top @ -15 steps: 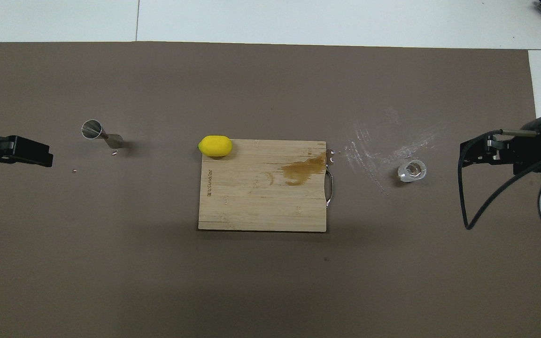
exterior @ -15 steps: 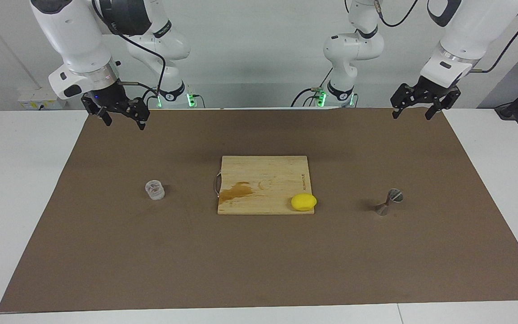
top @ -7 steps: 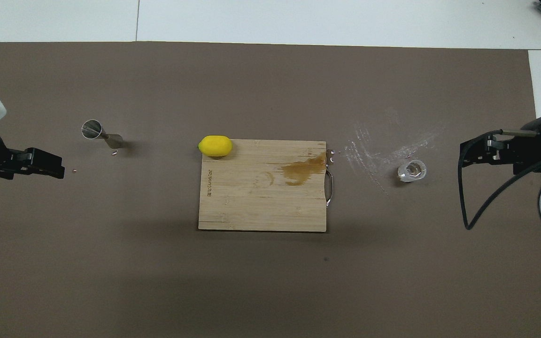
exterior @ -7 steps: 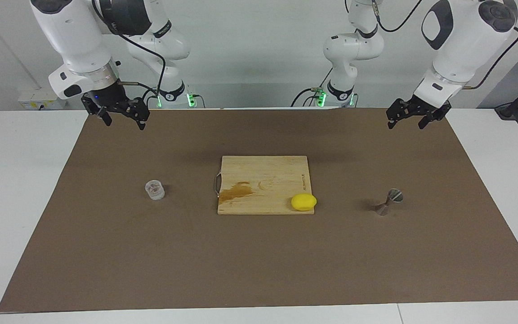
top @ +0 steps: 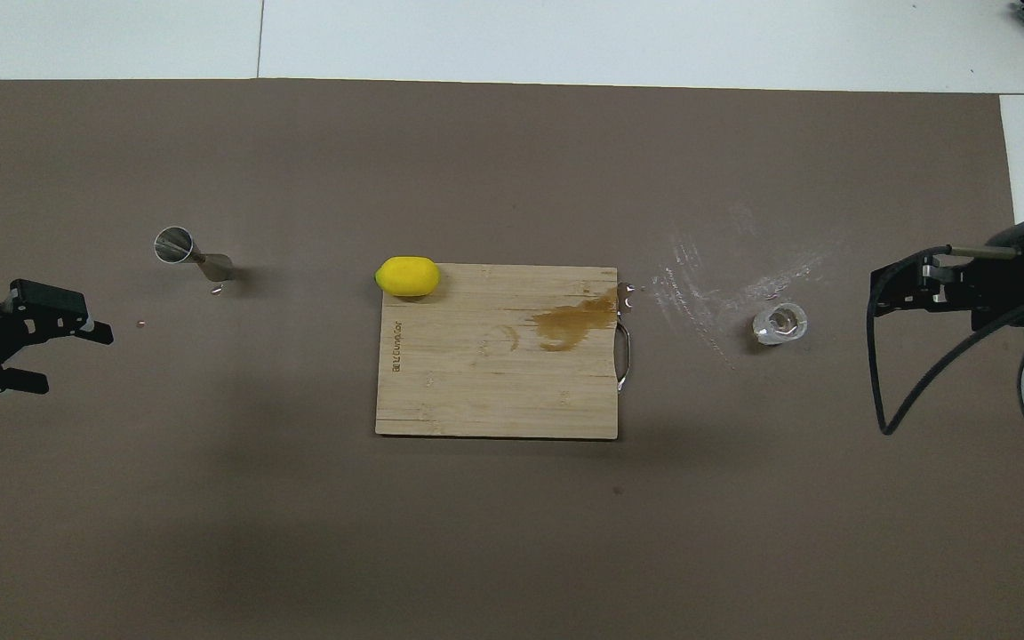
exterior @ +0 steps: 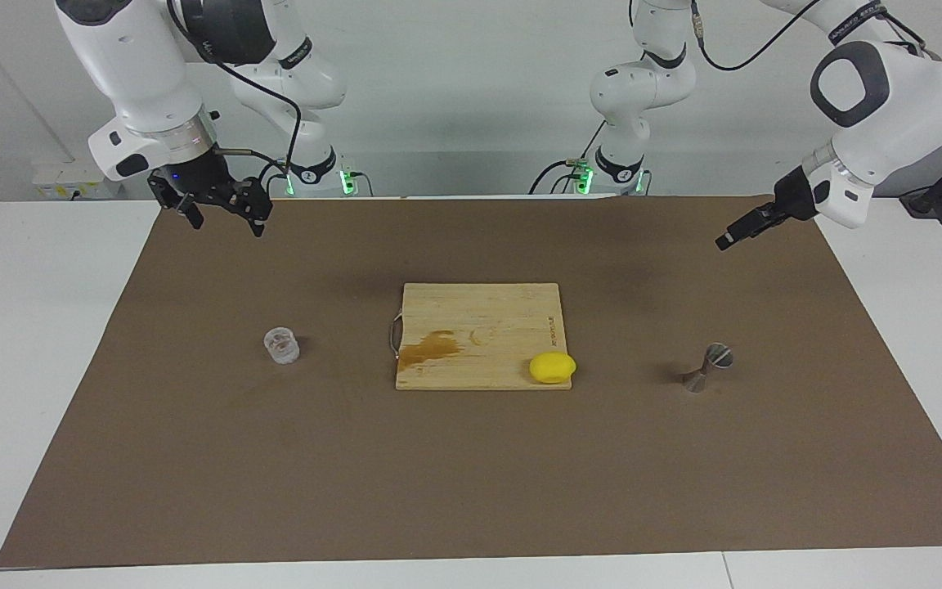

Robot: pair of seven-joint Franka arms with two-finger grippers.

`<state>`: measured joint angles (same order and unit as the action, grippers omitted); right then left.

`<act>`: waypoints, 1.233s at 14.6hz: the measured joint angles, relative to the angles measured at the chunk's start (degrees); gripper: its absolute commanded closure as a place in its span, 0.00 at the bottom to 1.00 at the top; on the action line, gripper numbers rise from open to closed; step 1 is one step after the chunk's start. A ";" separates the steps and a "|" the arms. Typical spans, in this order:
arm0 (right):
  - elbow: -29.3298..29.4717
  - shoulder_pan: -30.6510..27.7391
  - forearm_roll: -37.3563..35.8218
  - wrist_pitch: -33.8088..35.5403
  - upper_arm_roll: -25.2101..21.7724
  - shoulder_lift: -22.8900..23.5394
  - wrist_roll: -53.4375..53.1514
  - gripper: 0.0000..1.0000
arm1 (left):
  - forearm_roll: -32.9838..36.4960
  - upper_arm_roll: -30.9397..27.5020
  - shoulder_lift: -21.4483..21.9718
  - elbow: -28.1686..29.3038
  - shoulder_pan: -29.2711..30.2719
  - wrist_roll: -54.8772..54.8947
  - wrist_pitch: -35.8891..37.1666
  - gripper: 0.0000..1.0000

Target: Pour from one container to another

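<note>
Jaws apart, both grippers, left (top: 68, 356) and right (exterior: 222, 217), hang over mat (exterior: 471, 491) edges, holding nothing.

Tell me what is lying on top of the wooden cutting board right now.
A yellow lemon rests on the cutting board, at the corner farthest from the robots toward the left arm's end. A brown stain marks the wood near its metal handle. Nothing else is on it.

A white table (exterior: 46, 343) carries a brown mat (exterior: 471, 483) filling the frame's middle. A pale wall (exterior: 455, 98) spans the top.
</note>
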<state>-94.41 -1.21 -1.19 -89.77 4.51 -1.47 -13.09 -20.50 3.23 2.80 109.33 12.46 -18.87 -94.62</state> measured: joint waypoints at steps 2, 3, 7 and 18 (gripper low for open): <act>0.00 0.00 0.00 0.00 0.00 0.00 0.00 0.00 | -7.13 -0.01 -0.03 3.55 1.53 -10.08 -5.03 0.00; 0.00 0.00 0.00 0.00 0.00 0.00 0.00 0.00 | -10.89 -0.02 -0.05 5.37 2.28 -15.03 -7.62 0.00; 0.00 0.00 0.00 0.00 0.00 0.00 0.00 0.00 | -26.04 -0.05 -0.02 11.51 4.62 -29.51 -16.52 0.00; 0.00 0.00 0.00 0.00 0.00 0.00 0.00 0.00 | -59.51 0.65 1.75 24.37 5.09 -49.37 -37.58 0.00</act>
<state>-94.41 -1.21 -1.19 -89.77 4.51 -1.47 -13.09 -80.01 3.88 4.56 133.69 17.55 -68.24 -132.20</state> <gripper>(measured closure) 0.000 0.000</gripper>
